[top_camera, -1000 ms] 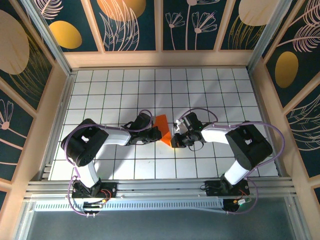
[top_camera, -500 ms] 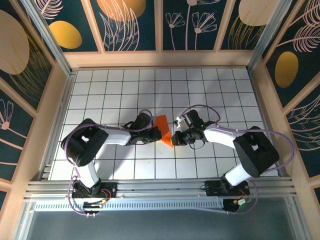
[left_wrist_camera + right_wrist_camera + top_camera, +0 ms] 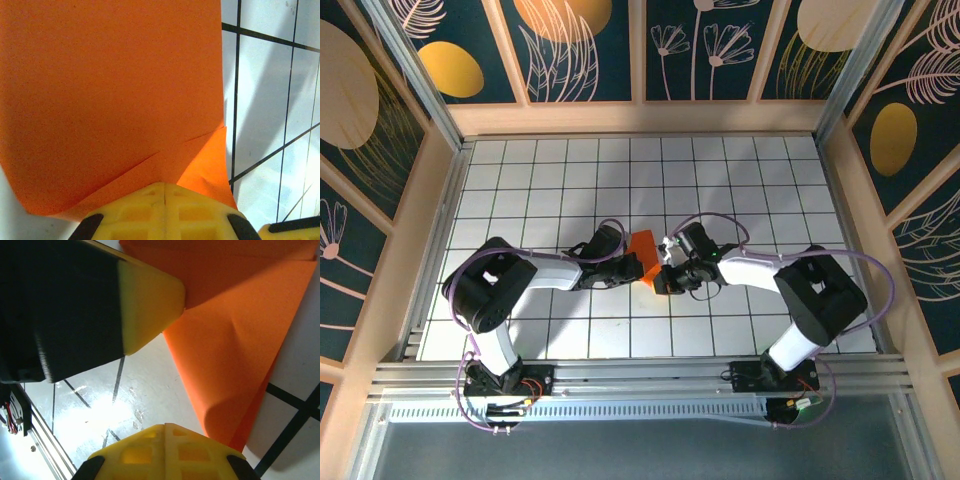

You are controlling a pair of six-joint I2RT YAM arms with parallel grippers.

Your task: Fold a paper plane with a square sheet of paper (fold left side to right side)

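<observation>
left gripper (image 3: 165, 192) keeping fingers pressed together, tips resting on paper (image 3: 110, 90) | right gripper (image 3: 165, 429) likewise pressed together, paper lying just beyond its tips

No text, label, brand or number can be read: the paper (image 3: 642, 250) is plain orange, the table (image 3: 720, 180) bears only grid lines, the wall (image 3: 580, 50) at 12 o'clock only plant drawings.
</observation>
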